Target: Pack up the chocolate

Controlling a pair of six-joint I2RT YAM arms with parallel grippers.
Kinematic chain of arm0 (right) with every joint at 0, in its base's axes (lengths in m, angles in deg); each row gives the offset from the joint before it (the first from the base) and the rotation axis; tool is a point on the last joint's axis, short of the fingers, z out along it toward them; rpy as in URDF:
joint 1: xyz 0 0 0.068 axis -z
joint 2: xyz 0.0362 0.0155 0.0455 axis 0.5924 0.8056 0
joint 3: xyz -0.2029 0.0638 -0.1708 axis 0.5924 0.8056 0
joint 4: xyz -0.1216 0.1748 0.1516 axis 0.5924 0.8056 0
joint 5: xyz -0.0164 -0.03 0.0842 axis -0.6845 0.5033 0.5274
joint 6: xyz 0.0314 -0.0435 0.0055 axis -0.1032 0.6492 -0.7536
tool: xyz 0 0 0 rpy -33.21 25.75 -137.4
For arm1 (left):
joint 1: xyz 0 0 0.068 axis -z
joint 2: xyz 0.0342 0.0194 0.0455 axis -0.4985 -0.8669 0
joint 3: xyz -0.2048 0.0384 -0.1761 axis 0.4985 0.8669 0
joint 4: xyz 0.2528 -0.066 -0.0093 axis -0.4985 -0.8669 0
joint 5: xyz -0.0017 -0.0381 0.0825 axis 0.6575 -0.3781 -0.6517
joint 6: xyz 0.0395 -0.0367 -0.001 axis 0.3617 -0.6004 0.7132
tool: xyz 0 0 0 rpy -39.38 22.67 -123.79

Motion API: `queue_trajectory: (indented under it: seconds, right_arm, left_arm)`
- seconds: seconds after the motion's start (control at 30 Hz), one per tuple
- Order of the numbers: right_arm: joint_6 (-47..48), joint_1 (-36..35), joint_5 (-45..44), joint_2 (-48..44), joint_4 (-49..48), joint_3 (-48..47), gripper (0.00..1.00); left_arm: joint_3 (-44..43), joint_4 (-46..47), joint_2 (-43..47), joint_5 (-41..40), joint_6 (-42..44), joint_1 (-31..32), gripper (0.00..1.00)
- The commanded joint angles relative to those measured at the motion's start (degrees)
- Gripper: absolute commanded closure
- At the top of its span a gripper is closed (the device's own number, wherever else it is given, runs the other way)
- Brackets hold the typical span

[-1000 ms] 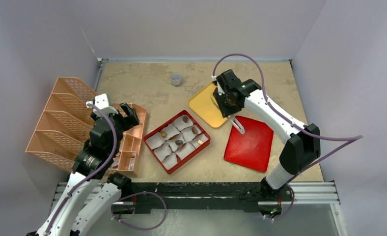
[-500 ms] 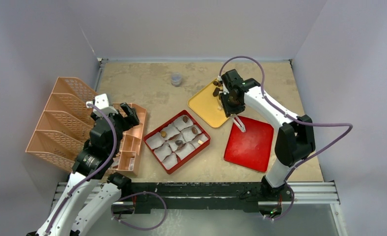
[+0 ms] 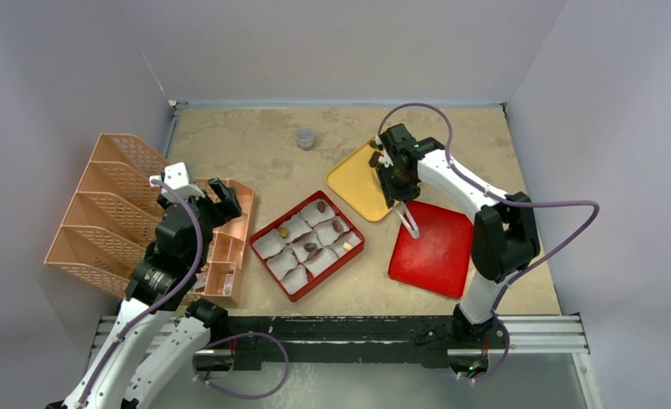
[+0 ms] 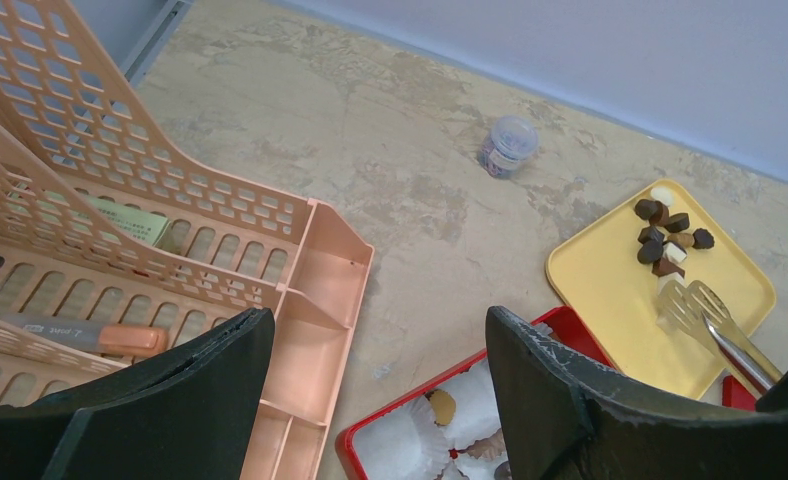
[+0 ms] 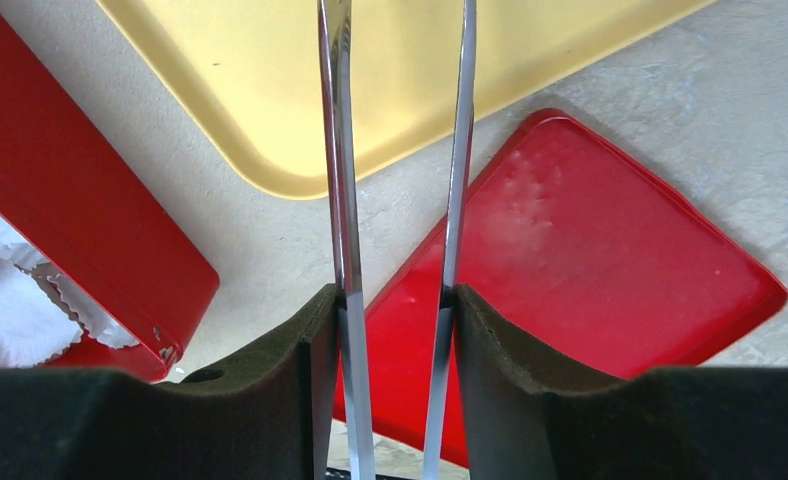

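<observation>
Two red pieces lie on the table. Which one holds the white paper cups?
The red box in the middle, lined with paper cups, a few holding chocolate. The flat red lid to its right is bare.

Rack [image 3: 111,204] crowds the table's [image 3: 247,153] left edge, nearly touching the box [image 3: 332,274]; the far edge (one jar [image 3: 306,137]) leaves passing room.

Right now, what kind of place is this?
Probably a robot practice bench: a walled-in table, a red box of paper cups and a yellow tray of chocolate pieces, with tongs in the right hand.
</observation>
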Motion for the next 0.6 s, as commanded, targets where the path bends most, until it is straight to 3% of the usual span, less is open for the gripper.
queue_trajectory:
  seconds: [0.0,0.3,0.57]
  right_arm:
    - [-0.86,0.32,2.88,0.6,-1.2,-2.1,0.55]
    - [0.13,0.21,5.2,-0.35,-2.99,-2.55,0.57]
    - [-1.27,0.25,1.69,-0.75,0.38,-2.35,0.57]
  left_arm:
    - [-0.51,1.49,0.33,0.33,0.51,-0.26,0.23]
    - [-0.46,1.6,0.39,0.33,0.51,-0.26,0.23]
    - [-0.49,1.59,0.45,0.33,0.49,-0.26,0.23]
